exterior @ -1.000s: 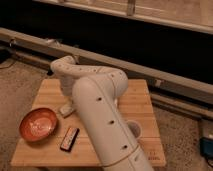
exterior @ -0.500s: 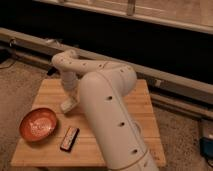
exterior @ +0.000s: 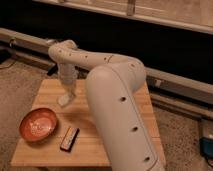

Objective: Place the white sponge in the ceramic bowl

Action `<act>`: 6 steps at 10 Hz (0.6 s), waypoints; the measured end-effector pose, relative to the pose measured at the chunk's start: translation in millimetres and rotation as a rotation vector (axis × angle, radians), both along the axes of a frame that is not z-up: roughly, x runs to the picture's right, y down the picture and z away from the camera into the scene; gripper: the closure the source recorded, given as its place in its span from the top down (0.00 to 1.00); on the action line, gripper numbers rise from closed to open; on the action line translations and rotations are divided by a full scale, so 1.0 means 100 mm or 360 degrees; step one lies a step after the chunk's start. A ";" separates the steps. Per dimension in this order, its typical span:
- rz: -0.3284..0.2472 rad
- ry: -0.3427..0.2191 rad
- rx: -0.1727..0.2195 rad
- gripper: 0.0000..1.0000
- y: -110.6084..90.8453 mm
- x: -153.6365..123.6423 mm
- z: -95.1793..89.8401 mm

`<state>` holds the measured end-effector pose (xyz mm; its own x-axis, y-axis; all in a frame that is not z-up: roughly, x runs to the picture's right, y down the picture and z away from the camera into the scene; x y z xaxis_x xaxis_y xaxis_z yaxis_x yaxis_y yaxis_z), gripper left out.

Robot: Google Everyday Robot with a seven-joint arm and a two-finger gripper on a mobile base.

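The ceramic bowl [exterior: 38,124] is orange-red and sits at the front left of the wooden table [exterior: 95,145]; nothing shows inside it. My gripper [exterior: 66,96] points straight down over the table's left middle, behind and to the right of the bowl. A small off-white block, the white sponge [exterior: 63,102], is right at the gripper's tip, well above the tabletop. It is held.
A dark flat remote-like object [exterior: 69,138] lies on the table just right of the bowl. My large white arm link [exterior: 122,115] covers the table's right half. A dark wall with a metal rail [exterior: 175,82] runs behind the table. The floor is speckled.
The big arm link is in nearly the same place. The gripper end with the pale block has risen straight up, away from the remote.
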<state>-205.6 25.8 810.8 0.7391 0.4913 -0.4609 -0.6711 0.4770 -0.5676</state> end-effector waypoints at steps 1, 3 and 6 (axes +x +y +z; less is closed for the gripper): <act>-0.0042 -0.0047 -0.0001 0.00 0.05 -0.10 -0.10; -0.0146 -0.0172 -0.0002 0.00 0.16 -0.41 -0.29; -0.0289 -0.0295 -0.0035 0.00 0.32 -0.78 -0.42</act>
